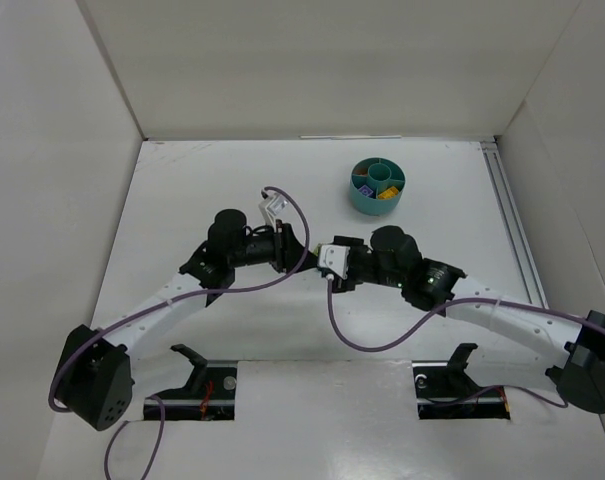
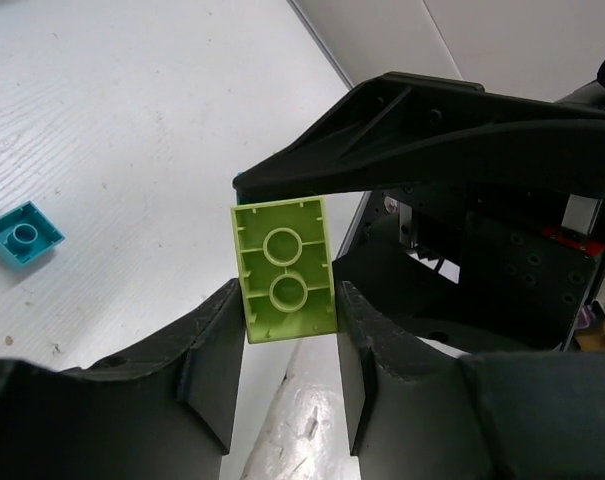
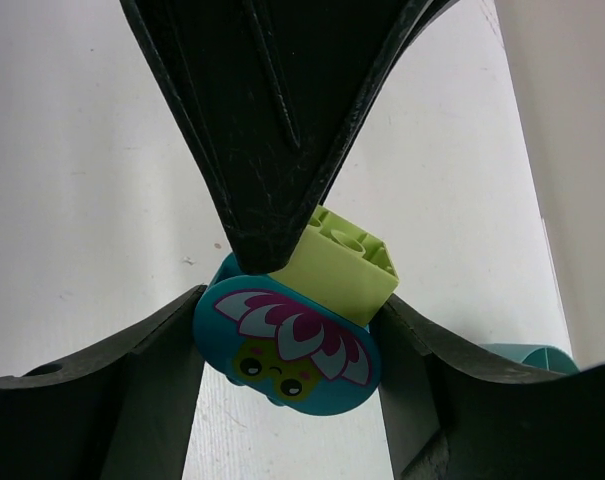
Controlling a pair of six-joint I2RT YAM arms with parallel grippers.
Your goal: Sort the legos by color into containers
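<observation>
My two grippers meet above the middle of the table, left gripper [image 1: 300,248] facing right gripper [image 1: 328,258]. In the left wrist view, my left gripper [image 2: 287,300] is shut on a light green brick [image 2: 284,270], hollow underside to the camera. In the right wrist view, my right gripper [image 3: 287,340] is shut on a teal oval piece [image 3: 282,352] printed with a flower face. The green brick [image 3: 350,268] is stuck on its back. A small teal brick [image 2: 22,233] lies on the table. The round teal tub [image 1: 377,187] stands at the back right, holding purple and yellow pieces.
The right gripper's black finger [image 2: 412,140] crosses above the green brick in the left wrist view. The left gripper's finger [image 3: 272,120] hangs over the joined pieces in the right wrist view. The tub's rim [image 3: 530,355] shows at lower right there. White walls enclose the table.
</observation>
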